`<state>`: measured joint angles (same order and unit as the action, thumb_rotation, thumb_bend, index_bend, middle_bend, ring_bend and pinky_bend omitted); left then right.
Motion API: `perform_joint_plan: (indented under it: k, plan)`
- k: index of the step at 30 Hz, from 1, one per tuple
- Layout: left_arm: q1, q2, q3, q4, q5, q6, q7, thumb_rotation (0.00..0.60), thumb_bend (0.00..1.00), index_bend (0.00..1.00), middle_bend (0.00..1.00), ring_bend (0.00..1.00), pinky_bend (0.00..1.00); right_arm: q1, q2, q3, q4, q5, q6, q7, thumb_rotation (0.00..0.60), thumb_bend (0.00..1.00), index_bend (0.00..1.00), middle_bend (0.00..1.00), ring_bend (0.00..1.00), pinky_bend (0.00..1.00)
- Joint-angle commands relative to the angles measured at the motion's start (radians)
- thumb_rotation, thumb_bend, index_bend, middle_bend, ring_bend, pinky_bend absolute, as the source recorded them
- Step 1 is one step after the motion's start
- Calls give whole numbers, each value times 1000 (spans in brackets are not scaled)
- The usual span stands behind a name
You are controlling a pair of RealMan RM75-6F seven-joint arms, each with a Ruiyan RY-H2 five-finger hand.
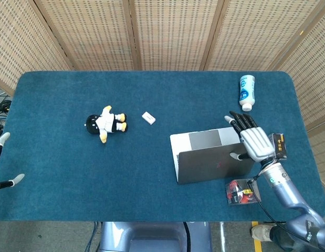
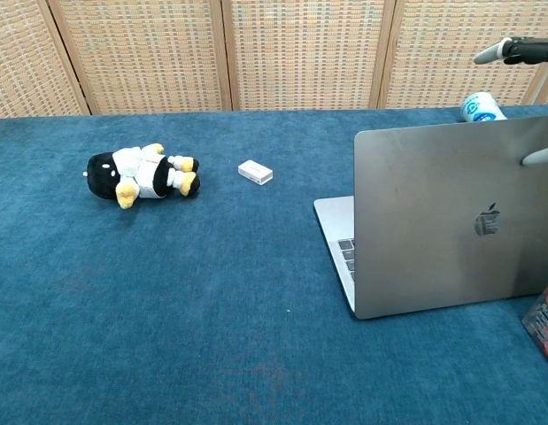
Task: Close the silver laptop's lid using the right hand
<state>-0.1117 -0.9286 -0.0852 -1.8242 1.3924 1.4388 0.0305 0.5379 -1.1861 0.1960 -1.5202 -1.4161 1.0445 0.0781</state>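
Woven-cane screens back a blue-carpeted table [image 1: 151, 173]. Item: silver laptop [image 1: 215, 163], right of centre toward your near edge, lid raised near upright with its back and logo facing you, keyboard deck beyond it; finish matte grey, unmarked as far as shown. Item: your right hand [image 1: 251, 139], fingers spread and extended over the lid's top right corner, thumb tip at the lid's outer face, gripping nothing. Progress, judged: approach made, lid not yet lowered; the whole push-down remains. Item: your left hand [image 1: 2, 163], only fingertips showing at the table's left edge; you cannot tell its state. Also present: penguin plush [image 1: 105, 123], small white box [image 1: 148, 117], white bottle lying down [image 1: 247, 92], red packet [image 1: 241, 192], and a black carton [image 1: 279, 146] beside the right hand.
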Motion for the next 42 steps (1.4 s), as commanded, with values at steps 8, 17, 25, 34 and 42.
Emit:
perform_joint_plan:
  k: [8,17,25,34,42]
  plan:
    - [-5,0,-4,3,-13,-9,-3,600,0,0,0,0,0,67,-72,29,71,84,-68,-72,600,156,0,0,0,0]
    - [-17,0,-12,9,-39,-33,-8,600,0,0,0,0,0,126,-176,36,190,144,-106,-171,600,156,0,0,0,0]
    - [-26,-2,-19,16,-61,-49,-11,600,0,0,0,0,0,165,-269,37,301,211,-147,-242,600,156,0,0,0,0]
    - [-36,-13,-27,24,-86,-60,12,600,0,0,0,0,0,198,-360,32,422,279,-196,-299,600,158,0,0,0,0]
    - [-42,-17,-30,24,-96,-66,21,600,0,0,0,0,0,217,-416,30,504,298,-213,-316,600,176,0,0,0,0]
